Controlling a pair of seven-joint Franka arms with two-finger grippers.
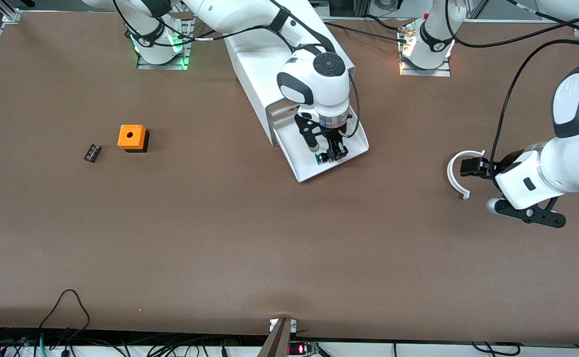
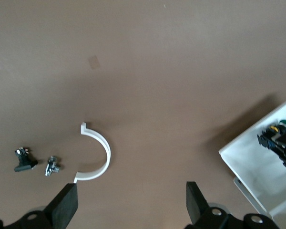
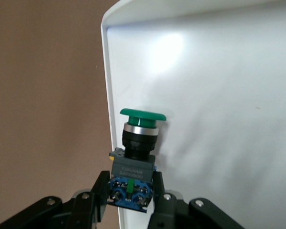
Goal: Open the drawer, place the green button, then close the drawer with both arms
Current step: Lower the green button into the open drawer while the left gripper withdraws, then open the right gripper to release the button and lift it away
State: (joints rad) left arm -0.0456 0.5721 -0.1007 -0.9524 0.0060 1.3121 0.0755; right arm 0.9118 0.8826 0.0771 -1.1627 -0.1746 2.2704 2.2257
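The white drawer (image 1: 336,166) stands pulled out of the boxy white cabinet (image 1: 264,74) near the table's middle. My right gripper (image 1: 332,155) is over the open drawer, shut on the button (image 1: 322,158). In the right wrist view the button (image 3: 136,148) shows its green cap, black body and blue rear block between the fingers (image 3: 157,191), above the drawer's floor (image 3: 219,119) near its front rim. My left gripper (image 1: 470,166) is open and empty, high over the table toward the left arm's end, above a white curved clip (image 1: 455,174). The drawer's corner shows in the left wrist view (image 2: 257,162).
An orange box with a hole (image 1: 132,137) and a small dark part (image 1: 92,152) lie toward the right arm's end. The white curved clip (image 2: 96,155) and two small black-and-metal parts (image 2: 25,160) (image 2: 52,165) lie on the table under my left gripper (image 2: 131,202).
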